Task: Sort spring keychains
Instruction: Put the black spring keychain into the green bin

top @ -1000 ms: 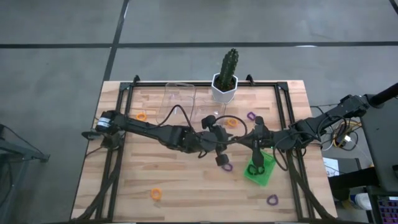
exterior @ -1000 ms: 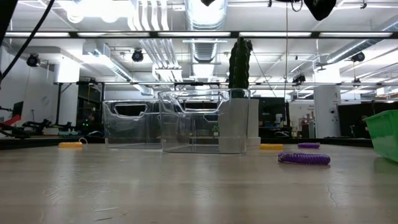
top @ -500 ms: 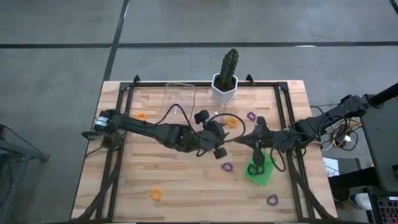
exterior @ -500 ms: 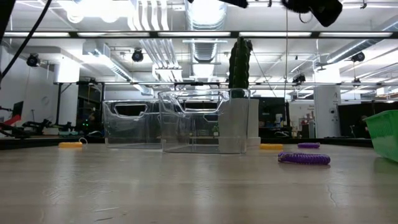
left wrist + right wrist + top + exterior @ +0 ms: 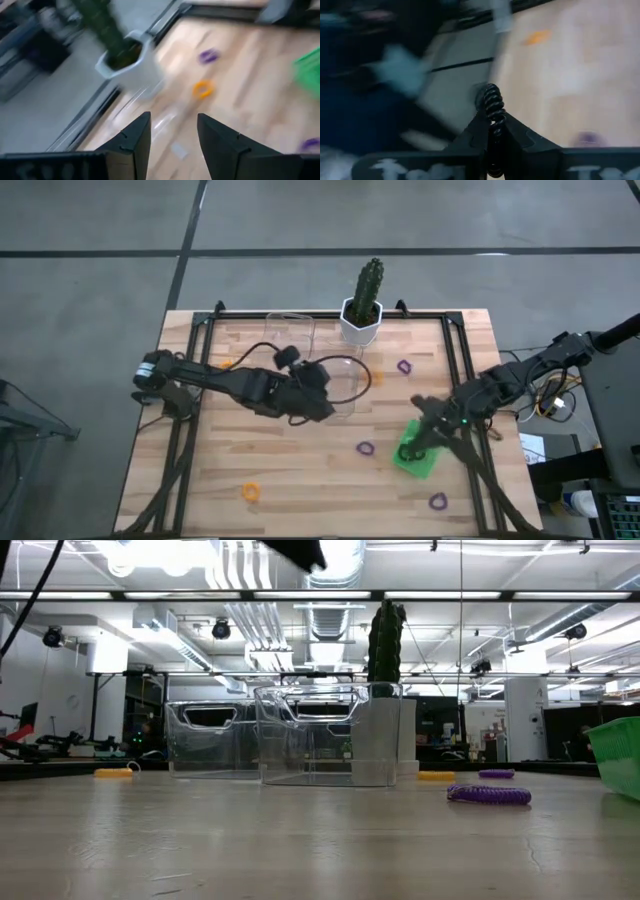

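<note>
Small coiled keychains lie about the table: purple ones (image 5: 404, 366) (image 5: 365, 448) (image 5: 437, 501) and three orange ones (image 5: 250, 492). The low view shows a purple one (image 5: 488, 795) lying flat and an orange one (image 5: 113, 773). My left gripper (image 5: 322, 380) (image 5: 172, 132) is open and empty, above the clear trays (image 5: 290, 335). Ahead of it, its wrist view shows an orange keychain (image 5: 202, 89) and a purple keychain (image 5: 209, 56). My right gripper (image 5: 408, 448) (image 5: 492, 125) is over the green tray (image 5: 425, 465), shut on a black keychain (image 5: 491, 102). My right gripper pinches the black spring keychain between its two fingers. A part of the coil (image 5: 493, 114) sits right between the fingertips, and the rest of the coil sticks out beyond them. Whether any of it rests on the green tray cannot be told.
A cactus in a white pot (image 5: 361, 320) stands at the far edge, beside the two clear trays (image 5: 215, 740) (image 5: 325, 745). The green tray (image 5: 618, 755) sits toward the right. A black frame (image 5: 455, 350) runs around the table, and open wood lies at the near left.
My left gripper has drawn back from beside the middle purple keychain toward the far left, ending over the clear trays. My right arm has pulled back toward the table's right edge, its gripper staying by the green tray. The keychains on the table have kept still.
</note>
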